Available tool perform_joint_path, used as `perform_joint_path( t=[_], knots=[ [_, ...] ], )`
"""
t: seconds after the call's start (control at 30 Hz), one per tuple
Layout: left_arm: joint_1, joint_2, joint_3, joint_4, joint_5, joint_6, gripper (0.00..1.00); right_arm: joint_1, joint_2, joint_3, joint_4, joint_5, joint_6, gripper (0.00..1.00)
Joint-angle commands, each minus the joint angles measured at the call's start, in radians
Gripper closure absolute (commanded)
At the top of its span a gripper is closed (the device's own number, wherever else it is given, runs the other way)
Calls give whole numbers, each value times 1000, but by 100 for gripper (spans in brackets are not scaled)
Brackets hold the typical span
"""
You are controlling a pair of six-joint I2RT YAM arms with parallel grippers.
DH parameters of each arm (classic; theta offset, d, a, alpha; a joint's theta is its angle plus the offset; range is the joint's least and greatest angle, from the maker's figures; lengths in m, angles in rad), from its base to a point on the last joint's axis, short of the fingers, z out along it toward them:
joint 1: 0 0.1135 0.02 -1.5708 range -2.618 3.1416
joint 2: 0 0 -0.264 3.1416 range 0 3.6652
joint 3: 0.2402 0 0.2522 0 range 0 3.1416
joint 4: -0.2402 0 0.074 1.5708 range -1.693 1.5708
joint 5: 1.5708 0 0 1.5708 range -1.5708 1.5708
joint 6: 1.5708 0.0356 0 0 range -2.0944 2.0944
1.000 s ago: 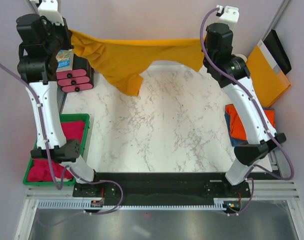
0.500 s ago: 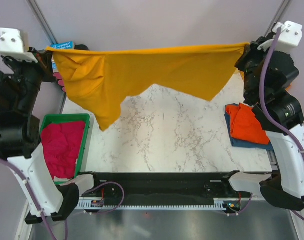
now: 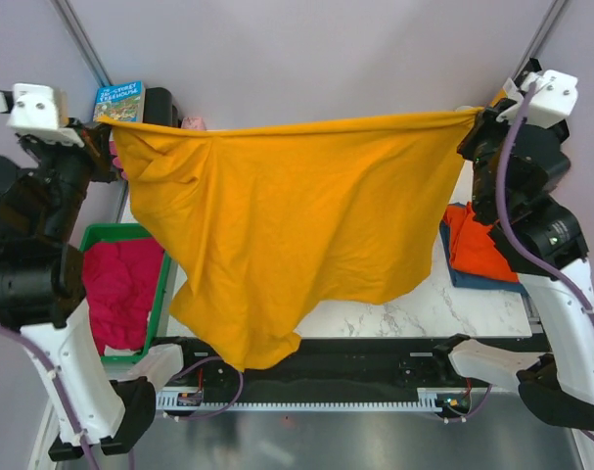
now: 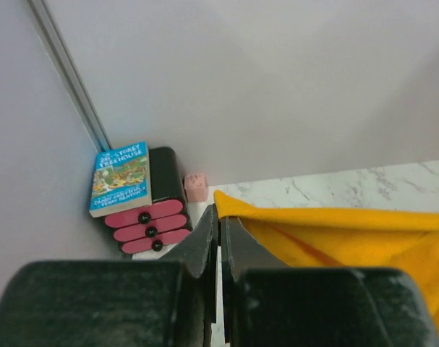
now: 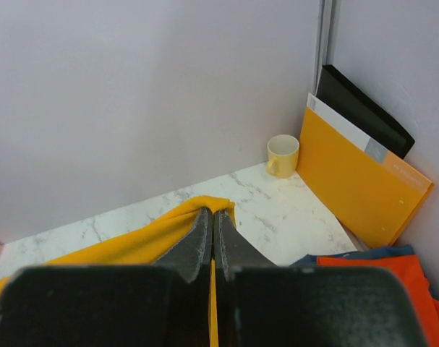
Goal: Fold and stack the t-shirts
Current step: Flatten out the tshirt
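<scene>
Mustard-yellow t-shirt (image 3: 287, 225): long axis runs side to side between my left gripper (image 4: 219, 220) and right gripper (image 5: 211, 217), each clenched on one corner; cloth hangs below both.

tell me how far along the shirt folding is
Done: the orange-red t-shirt lies folded on the blue t-shirt at the right edge of the table. In hand: the mustard-yellow t-shirt hangs spread in the air, the left hand and right hand each shut on a top corner. Left: lay it down, fold it, add it to that stack.
</scene>
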Motion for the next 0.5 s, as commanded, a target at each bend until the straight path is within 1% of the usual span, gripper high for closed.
perform_joint_path(
  t=[0.0,0.07,0.1,0.13,0.17,0.2,0.27,0.3,0.33,0.37,0.4,0.43,0.47],
  knots=[
    [8,72,-258,113,-1,20,98,-43,57,-157,58,35,40,100],
    [9,98,-352,189,19,23,98,-64,106,-256,102,5,91,100],
    [9,134,-439,217,39,21,98,-87,126,-290,119,-9,106,100],
    [8,150,-487,255,53,24,98,-99,171,-321,168,-38,132,100],
    [6,176,-532,316,61,24,98,-112,196,-379,194,-44,138,100],
    [8,203,-593,346,76,24,98,-116,225,-402,223,-50,144,100],
    [-5,301,-647,425,74,32,98,-129,370,-439,298,-56,149,100],
    [-9,376,-653,450,81,37,98,-132,412,-435,337,-56,148,100],
    [-15,410,-659,473,79,41,98,-138,455,-425,352,-56,147,100],
    [-17,444,-650,510,76,44,98,-150,542,-410,363,-59,146,100],
    [-26,517,-641,525,74,49,98,-156,586,-369,377,-62,146,100],
    [-34,550,-617,542,46,56,98,-168,625,-346,383,-67,141,100],
    [-38,590,-595,550,38,63,98,-175,705,-317,386,-70,141,100]
  ],
)
